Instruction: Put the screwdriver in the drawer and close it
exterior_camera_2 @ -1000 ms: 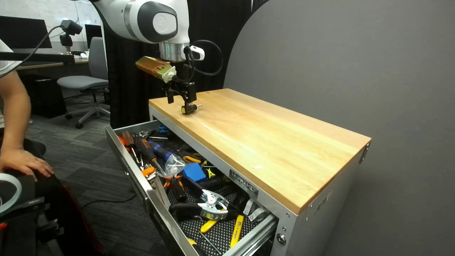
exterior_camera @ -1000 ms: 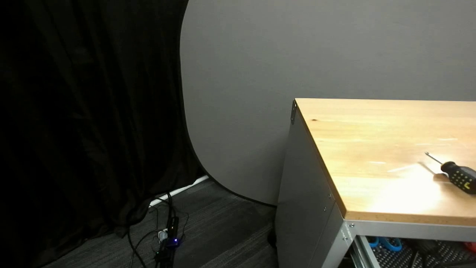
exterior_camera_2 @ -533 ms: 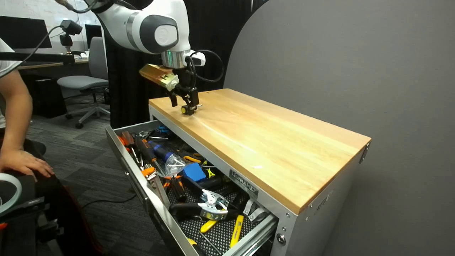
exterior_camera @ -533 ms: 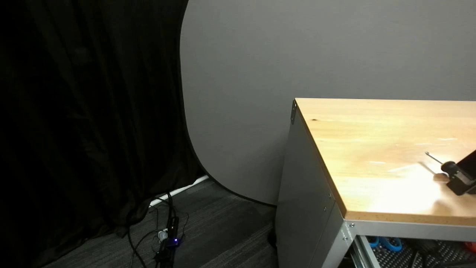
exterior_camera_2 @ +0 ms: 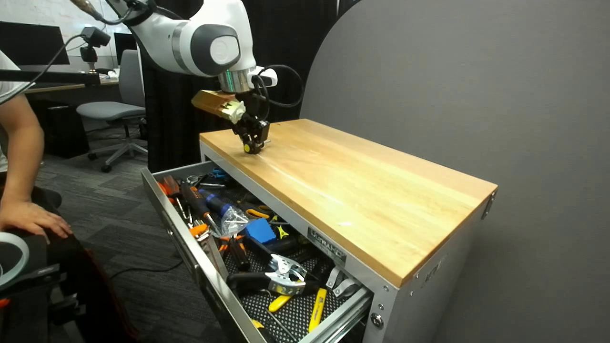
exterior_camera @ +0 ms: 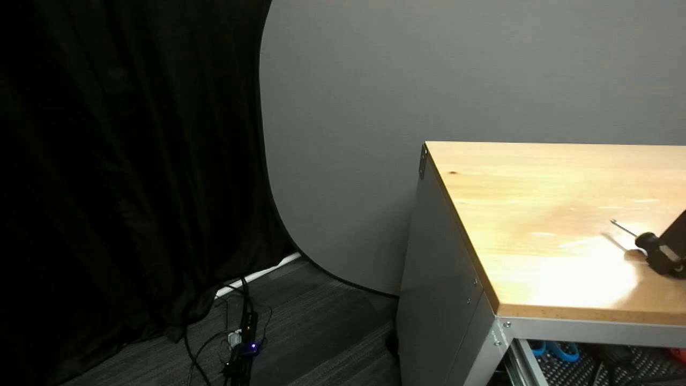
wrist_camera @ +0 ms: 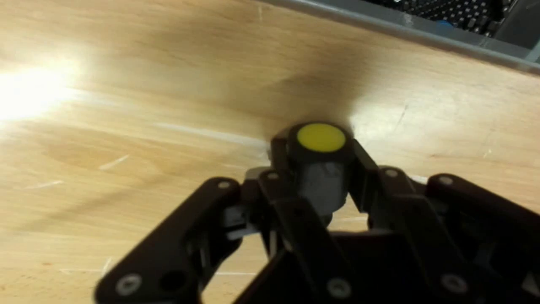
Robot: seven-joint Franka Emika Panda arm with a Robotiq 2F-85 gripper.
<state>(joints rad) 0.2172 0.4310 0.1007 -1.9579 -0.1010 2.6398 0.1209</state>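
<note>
From the left in an exterior view, we count one person [exterior_camera_2: 21, 138], partly shown, two dark screens [exterior_camera_2: 33, 44] and one grey chair [exterior_camera_2: 112, 109]. Next we find one drawer [exterior_camera_2: 190, 245], pulled out and crowded with tools [exterior_camera_2: 196, 202]. Near its far end, down at the one wooden tabletop [exterior_camera_2: 362, 209], is one gripper [exterior_camera_2: 252, 146]; in the wrist view its two fingers [wrist_camera: 365, 171] are clamped on one screwdriver [wrist_camera: 320, 137], by the handle. Whether that handle touches the wood, we cannot tell. Farther right come one blue block [exterior_camera_2: 260, 230] in the drawer, one nameplate [exterior_camera_2: 326, 245] and one lock [exterior_camera_2: 377, 320] on the cabinet [exterior_camera_2: 433, 305], and one grey backdrop [exterior_camera_2: 457, 119].
</note>
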